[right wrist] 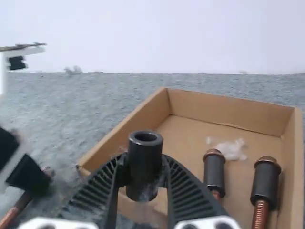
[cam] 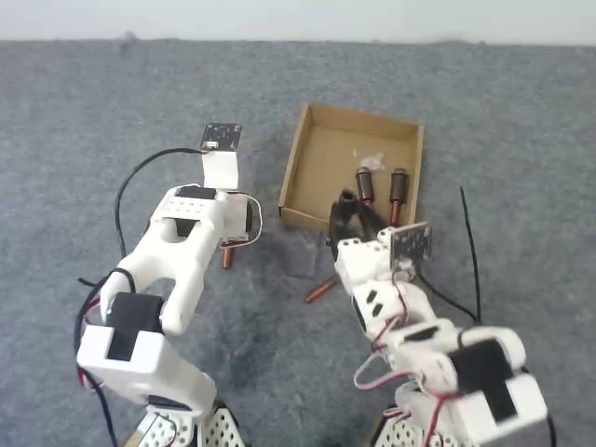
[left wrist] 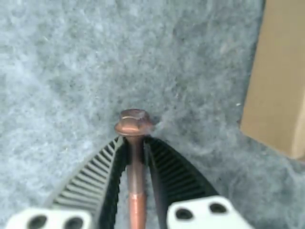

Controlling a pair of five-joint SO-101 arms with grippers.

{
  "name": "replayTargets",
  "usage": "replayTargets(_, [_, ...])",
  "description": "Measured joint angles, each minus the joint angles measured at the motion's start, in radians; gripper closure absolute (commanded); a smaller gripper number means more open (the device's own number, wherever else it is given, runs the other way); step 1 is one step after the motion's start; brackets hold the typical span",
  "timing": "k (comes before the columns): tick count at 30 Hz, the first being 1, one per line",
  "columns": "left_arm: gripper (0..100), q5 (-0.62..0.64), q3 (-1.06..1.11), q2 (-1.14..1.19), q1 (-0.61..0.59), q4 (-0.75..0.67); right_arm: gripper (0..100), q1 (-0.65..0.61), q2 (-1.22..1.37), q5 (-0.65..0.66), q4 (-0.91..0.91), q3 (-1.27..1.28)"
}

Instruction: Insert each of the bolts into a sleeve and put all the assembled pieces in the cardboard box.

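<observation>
Bolt point(left wrist: 136, 162) sits clamped between the left jaws, head past their tips; right jaws grip an upright black sleeve point(right wrist: 144, 162).

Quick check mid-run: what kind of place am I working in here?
Probably a robot test bench rather than a factory line: a grey carpet-like tabletop, a plain pale wall behind, and a cardboard box holding two bolt-and-sleeve pieces.
</observation>
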Motion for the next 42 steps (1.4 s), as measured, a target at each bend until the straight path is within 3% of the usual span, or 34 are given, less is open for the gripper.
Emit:
replayTargets(7, [99,0.0,0.0,0.0,0.0,0.0,99.2,-0.046,-0.129,0.0,-0.002,0.08])
replayTargets(32, [99,0.0,0.0,0.0,0.026,-0.003,99.2,-0.043,-0.051,-0.068,0.003,-0.009])
replayTargets(38, [99,0.0,0.0,0.0,0.028,-0.049,99.2,-0.014,0.247,-0.068,-0.279,-0.075])
replayTargets(42, [99,0.0,0.0,0.0,0.028,-0.083,99.2,-0.02,0.477,0.034,-0.509,-0.121])
